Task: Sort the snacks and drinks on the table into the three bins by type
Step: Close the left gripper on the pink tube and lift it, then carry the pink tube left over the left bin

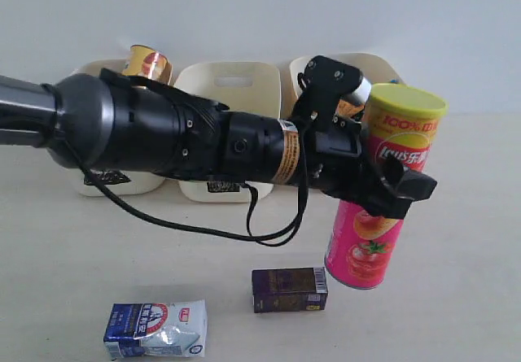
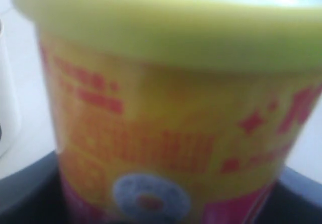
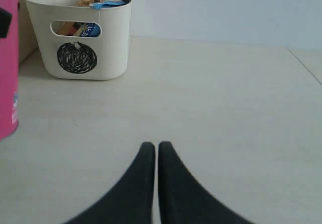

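Now your left pincer [image 1: 384, 181] is clenched around the pink tube [image 1: 365, 248], near its middle, and the tube leans a little in the grip. Below this pincer the carton [image 1: 289, 289] lies on the table [image 1: 456, 297], and the pouch [image 1: 155, 329] lies farther off. The bins [image 1: 228, 81] stand behind the arm. Your right pincer [image 3: 152, 144] has its fingers pressed together, low over the table, with the circle bin [image 3: 115, 43] ahead of it
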`<action>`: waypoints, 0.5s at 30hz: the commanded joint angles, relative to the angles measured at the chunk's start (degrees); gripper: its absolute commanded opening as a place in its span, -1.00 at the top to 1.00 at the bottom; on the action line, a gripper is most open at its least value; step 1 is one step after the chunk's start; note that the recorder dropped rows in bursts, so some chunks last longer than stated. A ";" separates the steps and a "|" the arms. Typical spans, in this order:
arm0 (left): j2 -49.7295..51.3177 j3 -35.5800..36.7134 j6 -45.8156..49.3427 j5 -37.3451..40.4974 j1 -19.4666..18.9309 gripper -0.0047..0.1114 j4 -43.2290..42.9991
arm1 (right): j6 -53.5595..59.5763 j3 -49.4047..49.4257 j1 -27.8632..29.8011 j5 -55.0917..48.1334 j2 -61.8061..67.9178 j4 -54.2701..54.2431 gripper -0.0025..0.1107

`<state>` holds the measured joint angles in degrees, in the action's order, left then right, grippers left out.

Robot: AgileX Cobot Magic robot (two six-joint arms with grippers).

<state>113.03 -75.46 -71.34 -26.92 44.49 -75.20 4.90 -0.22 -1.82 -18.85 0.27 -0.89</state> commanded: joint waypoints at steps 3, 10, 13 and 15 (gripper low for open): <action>-6.16 -0.14 -13.13 -1.08 -2.21 0.84 -4.26 | 0.06 0.22 0.17 0.40 -0.27 0.09 0.96; -11.73 -0.14 -25.67 -1.83 -9.03 0.84 -14.97 | 0.06 0.22 0.17 0.40 -0.27 0.09 0.96; -13.66 -0.14 -29.68 -2.70 -12.22 0.84 -19.35 | 0.06 0.22 0.17 0.40 -0.27 0.09 0.96; -14.63 -0.14 -30.44 -4.34 -14.31 0.84 -19.82 | 0.06 0.22 0.17 0.40 -0.27 0.09 0.96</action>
<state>100.27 -75.46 -98.70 -28.92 32.68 -92.68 4.90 -0.22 -1.82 -18.85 0.27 -0.89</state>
